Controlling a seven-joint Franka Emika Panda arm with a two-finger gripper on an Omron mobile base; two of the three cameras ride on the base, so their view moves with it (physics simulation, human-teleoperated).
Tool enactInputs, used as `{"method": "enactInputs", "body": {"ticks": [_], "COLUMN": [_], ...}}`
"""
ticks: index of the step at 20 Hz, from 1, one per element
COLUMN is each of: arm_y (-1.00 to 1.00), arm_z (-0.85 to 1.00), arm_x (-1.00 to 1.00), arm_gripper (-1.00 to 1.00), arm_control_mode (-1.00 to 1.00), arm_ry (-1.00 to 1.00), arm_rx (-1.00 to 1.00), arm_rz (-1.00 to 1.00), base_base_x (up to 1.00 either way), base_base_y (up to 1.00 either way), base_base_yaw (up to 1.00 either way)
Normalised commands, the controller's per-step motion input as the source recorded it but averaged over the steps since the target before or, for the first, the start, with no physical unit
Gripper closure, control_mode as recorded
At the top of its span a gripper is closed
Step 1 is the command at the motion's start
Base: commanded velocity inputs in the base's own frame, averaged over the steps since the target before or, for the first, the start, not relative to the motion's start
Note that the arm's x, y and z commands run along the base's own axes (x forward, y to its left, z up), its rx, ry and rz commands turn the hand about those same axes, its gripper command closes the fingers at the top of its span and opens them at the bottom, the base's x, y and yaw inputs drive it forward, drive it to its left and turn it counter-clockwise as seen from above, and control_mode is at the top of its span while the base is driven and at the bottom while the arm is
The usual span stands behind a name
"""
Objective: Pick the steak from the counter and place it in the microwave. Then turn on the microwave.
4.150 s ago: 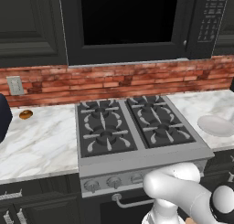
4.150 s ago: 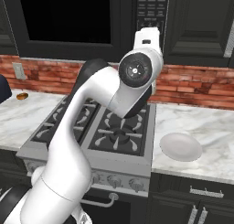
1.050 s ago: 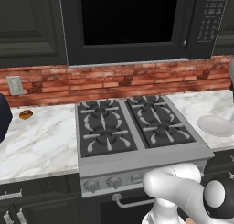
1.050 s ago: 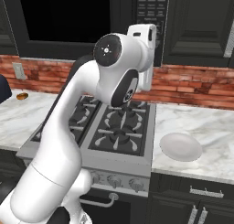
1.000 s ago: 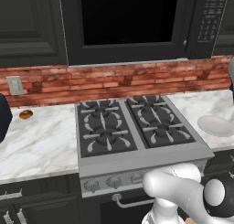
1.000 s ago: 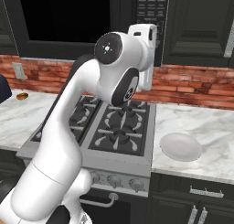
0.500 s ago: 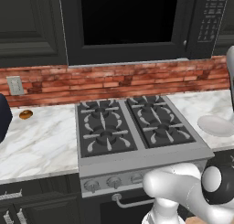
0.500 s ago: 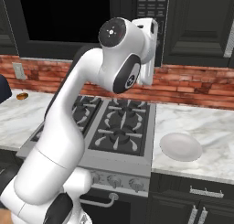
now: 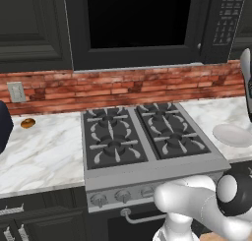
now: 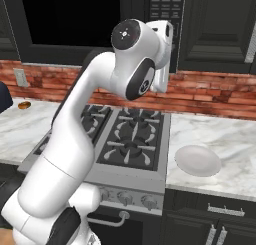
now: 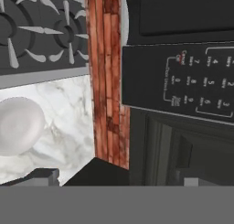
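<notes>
Tool (image 11: 116, 179) jaws stood wide apart with nothing between them, raised high and facing the button keypad (image 11: 201, 77) of the large black boxy microwave (image 9: 142, 23). How far the task had come was unclear: no steak was held, its place could not be told, the plate was empty, and the microwave's dark glass door looked shut. Pressing start seemed left to do, but whether the meat had still to be set inside first could not be told.

Straight ahead of the tool, the keypad was a flat matt black panel with small pale printed characters. Beside it ran a rough red brick backsplash (image 11: 107, 81) with pale mortar lines. Below the tool lay the white marble table with grey veining (image 11: 68, 109), smooth and glossy, carrying a shallow round white plate (image 10: 197, 160). Further off sat the grey metal stovetop (image 9: 147, 136) with curved black grates. Well away at the table's far end rested a small orange-brown roundish item (image 9: 28, 122).
</notes>
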Motion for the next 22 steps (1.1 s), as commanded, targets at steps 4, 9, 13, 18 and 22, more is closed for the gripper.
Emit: {"method": "enactInputs", "body": {"ticks": [4, 9, 13, 18, 22], "arm_y": [0.0, 0.0, 0.0, 0.0, 0.0], "arm_z": [-0.06, -0.02, -0.03, -0.04, -0.07], "arm_x": [0.25, 0.2, 0.16, 0.12, 0.13], "arm_gripper": [-1.0, -1.0, -1.0, -1.0, -1.0], "arm_control_mode": [-1.0, -1.0, -1.0, -1.0, -1.0], "arm_ry": [0.0, 0.0, 0.0, 0.0, 0.0], "arm_rx": [0.0, 0.0, 0.0, 0.0, 0.0], "arm_rz": [0.0, 0.0, 0.0, 0.0, 0.0], "base_base_x": [0.0, 0.0, 0.0, 0.0, 0.0], "base_base_y": [0.0, 0.0, 0.0, 0.0, 0.0], "base_base_yaw": [0.0, 0.0, 0.0, 0.0, 0.0]}}
